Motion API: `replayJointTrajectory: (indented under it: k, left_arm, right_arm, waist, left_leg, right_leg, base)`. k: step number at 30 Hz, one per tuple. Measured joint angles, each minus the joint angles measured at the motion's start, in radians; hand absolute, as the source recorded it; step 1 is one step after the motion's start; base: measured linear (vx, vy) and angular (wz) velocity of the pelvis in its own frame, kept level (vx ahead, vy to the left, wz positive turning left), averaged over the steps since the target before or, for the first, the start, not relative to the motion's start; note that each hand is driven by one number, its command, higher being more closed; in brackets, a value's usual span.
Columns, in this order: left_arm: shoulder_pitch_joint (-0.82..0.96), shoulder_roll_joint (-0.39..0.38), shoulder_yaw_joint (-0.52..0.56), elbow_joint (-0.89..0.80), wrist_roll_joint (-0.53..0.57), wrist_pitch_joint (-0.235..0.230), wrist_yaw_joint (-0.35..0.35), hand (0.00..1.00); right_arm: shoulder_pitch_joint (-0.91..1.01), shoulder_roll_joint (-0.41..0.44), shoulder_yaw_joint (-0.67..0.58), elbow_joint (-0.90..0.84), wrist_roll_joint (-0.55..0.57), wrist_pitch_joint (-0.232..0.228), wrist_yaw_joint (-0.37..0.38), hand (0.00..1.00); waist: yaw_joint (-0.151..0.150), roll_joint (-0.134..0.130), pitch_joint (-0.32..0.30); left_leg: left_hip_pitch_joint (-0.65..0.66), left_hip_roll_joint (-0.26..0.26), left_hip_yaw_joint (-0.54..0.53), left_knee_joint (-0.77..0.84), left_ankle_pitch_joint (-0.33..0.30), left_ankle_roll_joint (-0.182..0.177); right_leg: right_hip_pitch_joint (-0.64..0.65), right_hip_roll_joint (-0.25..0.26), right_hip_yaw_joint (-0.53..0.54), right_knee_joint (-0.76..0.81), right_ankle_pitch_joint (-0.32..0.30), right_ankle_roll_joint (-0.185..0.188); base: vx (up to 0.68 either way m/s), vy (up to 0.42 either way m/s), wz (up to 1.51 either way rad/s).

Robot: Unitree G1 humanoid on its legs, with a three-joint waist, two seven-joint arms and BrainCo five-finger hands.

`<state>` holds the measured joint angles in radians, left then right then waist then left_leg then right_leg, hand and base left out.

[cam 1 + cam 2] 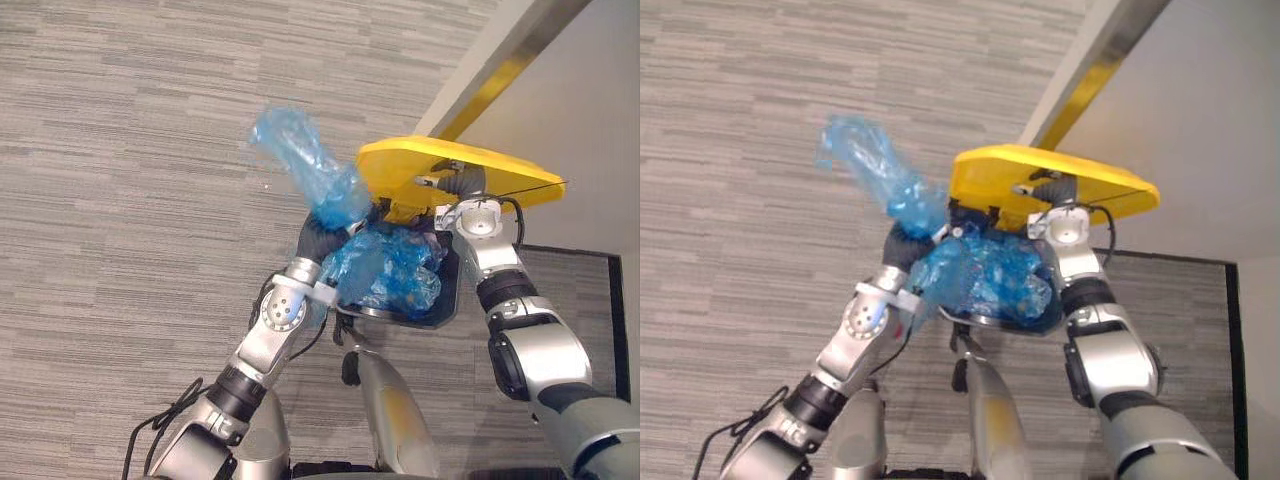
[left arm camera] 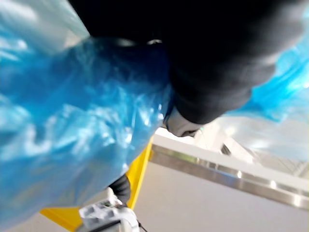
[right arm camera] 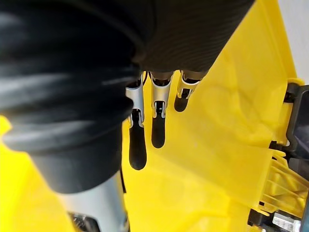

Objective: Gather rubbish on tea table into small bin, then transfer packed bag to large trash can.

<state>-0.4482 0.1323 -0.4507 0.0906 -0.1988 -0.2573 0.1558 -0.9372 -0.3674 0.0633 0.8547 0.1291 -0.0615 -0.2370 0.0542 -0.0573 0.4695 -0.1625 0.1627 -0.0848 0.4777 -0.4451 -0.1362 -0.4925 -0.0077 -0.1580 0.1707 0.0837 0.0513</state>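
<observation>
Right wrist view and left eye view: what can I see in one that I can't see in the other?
The right wrist view gives the close-up: the right robot hand with straight fingers pressed flat against the underside of the yellow lid, and the lid's hinge. The left eye view adds the blue bag bulging over the black bin, its neck rising from the left robot hand, plus the grey striped floor. Both share the raised yellow lid and the right robot hand against it.
</observation>
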Motion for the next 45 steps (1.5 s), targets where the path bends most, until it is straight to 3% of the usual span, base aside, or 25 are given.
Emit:
replayJointTrajectory:
  k: [10, 18, 30, 34, 35, 40, 45]
  left_arm:
    - [-0.153, 0.0, 0.0, 0.299, -0.034, 0.036, 0.014, 1.0]
    - [-0.32, -0.026, -0.02, 0.551, -0.041, 0.073, 0.014, 1.0]
    - [-0.414, -0.116, -0.012, 0.675, -0.067, 0.105, 0.014, 1.0]
    - [-0.432, -0.156, -0.005, 0.713, -0.022, 0.115, 0.009, 1.0]
    - [-0.438, -0.165, -0.005, 0.731, 0.001, 0.119, 0.001, 0.0]
    - [-0.442, -0.189, 0.033, 0.785, 0.024, 0.13, -0.009, 0.0]
    - [-0.444, -0.228, 0.093, 0.84, 0.195, 0.181, -0.005, 0.0]
  right_arm:
    - [-0.043, -0.039, 0.06, -0.097, 0.011, 0.002, 0.003, 0.0]
    - [-0.112, -0.027, 0.11, -0.099, 0.031, 0.002, 0.003, 0.0]
    - [-0.116, 0.055, 0.118, -0.232, 0.038, 0.007, -0.005, 0.0]
    - [-0.117, 0.078, 0.113, -0.255, 0.039, 0.016, -0.01, 0.0]
    - [-0.12, 0.096, 0.102, -0.255, 0.04, 0.016, -0.011, 0.0]
    - [-0.143, 0.128, 0.102, -0.256, 0.048, 0.027, -0.011, 0.0]
    - [-0.156, 0.165, 0.101, -0.256, 0.047, 0.032, -0.007, 0.0]
  waist:
    - [-0.033, -0.003, 0.048]
    - [-0.052, -0.003, 0.049]
    - [-0.054, -0.003, 0.048]
    - [-0.054, -0.003, 0.048]
    - [-0.055, -0.003, 0.047]
    - [-0.055, -0.003, 0.047]
    - [-0.059, -0.001, 0.044]
  left_leg:
    - [-0.057, -0.017, 0.021, 0.033, -0.012, 0.006]
    - [-0.14, -0.013, 0.023, 0.066, -0.021, -0.001]
    - [-0.193, 0.025, 0.067, 0.065, -0.028, -0.016]
    - [-0.195, 0.027, 0.079, 0.066, -0.029, -0.017]
    - [-0.195, 0.029, 0.083, 0.066, -0.03, -0.019]
    - [-0.185, 0.041, 0.104, 0.057, -0.031, -0.023]
    - [-0.156, 0.057, 0.135, 0.023, -0.023, -0.049]
  right_leg:
    - [-0.061, -0.01, 0.024, 0.017, 0.007, -0.009]
    - [-0.133, -0.005, 0.029, 0.017, 0.019, -0.019]
    - [-0.211, 0.031, 0.052, 0.017, 0.028, -0.029]
    - [-0.217, 0.033, 0.058, 0.017, 0.03, -0.032]
    - [-0.219, 0.036, 0.061, 0.017, 0.031, -0.032]
    - [-0.221, 0.049, 0.068, 0.013, 0.034, -0.037]
    - [-0.215, 0.063, 0.075, 0.006, 0.037, -0.042]
  base:
    - [0.01, 0.01, -0.05]
    - [0.01, -0.024, -0.02]
    - [0.05, -0.046, -0.11]
    - [0.05, -0.019, -0.05]
    - [0.06, -0.025, -0.06]
    - [0.06, -0.026, -0.11]
    - [0.08, -0.024, -0.11]
